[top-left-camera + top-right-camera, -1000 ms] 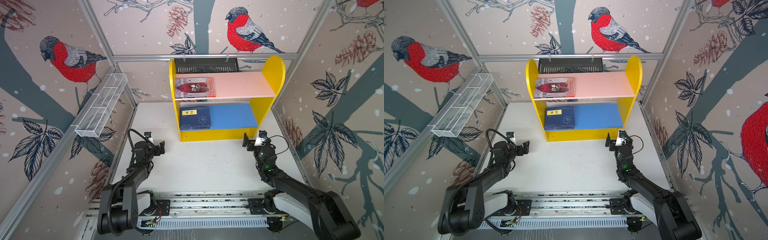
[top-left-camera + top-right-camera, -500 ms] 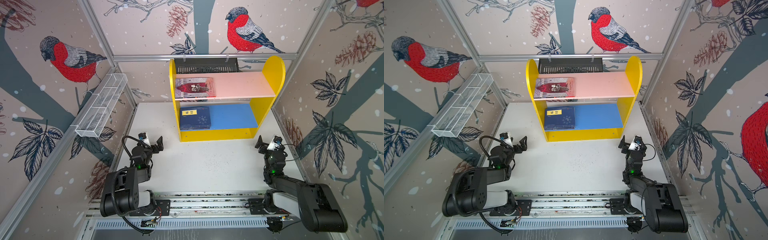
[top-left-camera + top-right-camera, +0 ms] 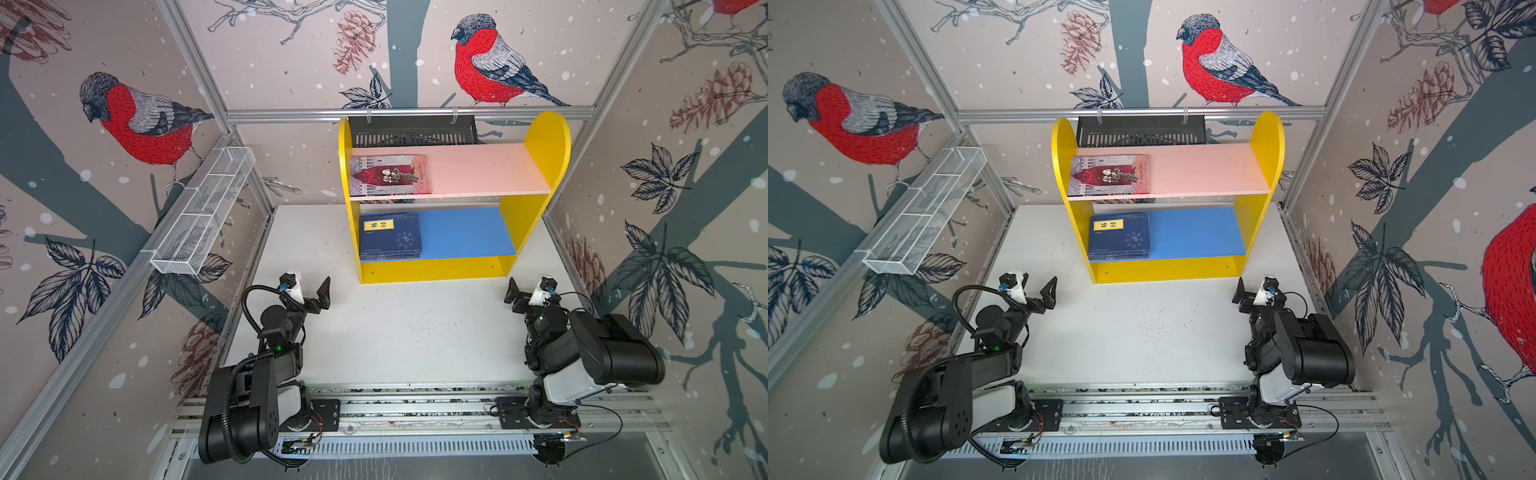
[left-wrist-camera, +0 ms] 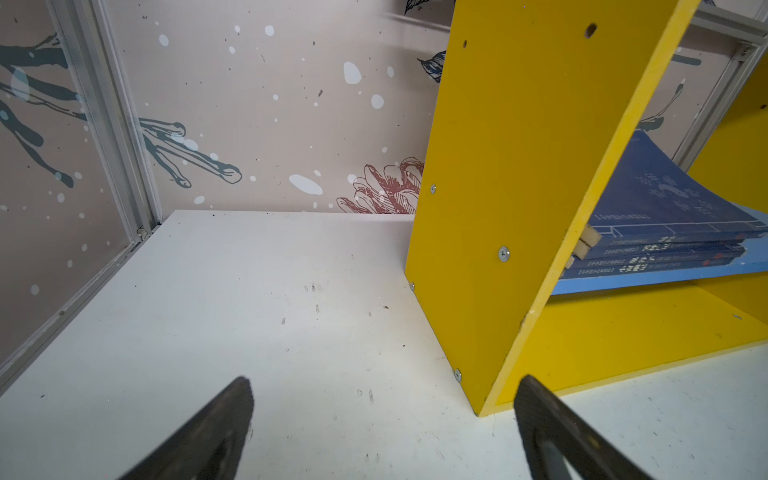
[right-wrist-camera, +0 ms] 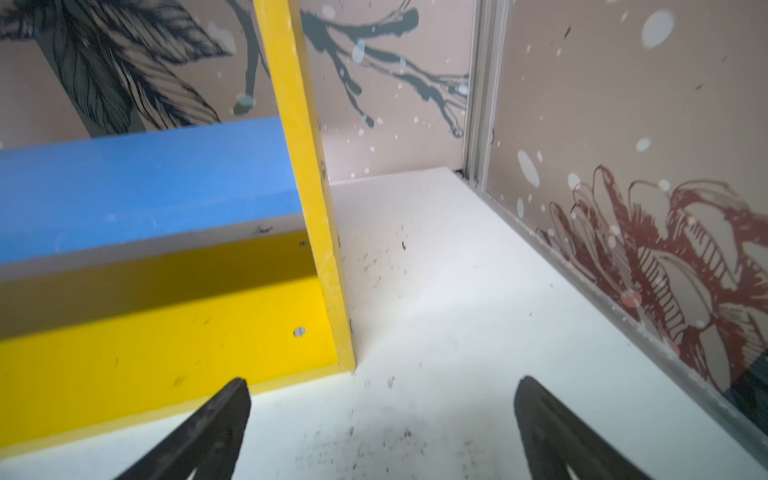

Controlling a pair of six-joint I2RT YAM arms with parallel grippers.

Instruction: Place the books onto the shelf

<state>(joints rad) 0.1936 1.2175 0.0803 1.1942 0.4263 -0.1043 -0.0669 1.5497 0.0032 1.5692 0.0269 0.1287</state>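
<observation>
The yellow shelf (image 3: 536, 174) (image 3: 1266, 137) stands at the back of the white table. A dark red and grey book (image 3: 388, 175) (image 3: 1108, 175) lies flat on the left of its pink upper board. A stack of navy books (image 3: 390, 237) (image 3: 1119, 237) (image 4: 665, 245) lies on the left of the blue lower board (image 5: 145, 183). My left gripper (image 3: 309, 293) (image 3: 1038, 291) (image 4: 384, 415) is open and empty, low over the table near the shelf's front left corner. My right gripper (image 3: 530, 293) (image 3: 1260, 293) (image 5: 382, 415) is open and empty by the front right corner.
A white wire basket (image 3: 203, 212) hangs on the left wall. A black slotted tray (image 3: 411, 131) hangs behind the shelf. Both arms reach out over the table toward the shelf. Patterned walls close in the table on three sides.
The left gripper has risen and the right one has come down. The right gripper has drifted right, away from the shelf front. Both grippers stayed open, and the books have not moved.
</observation>
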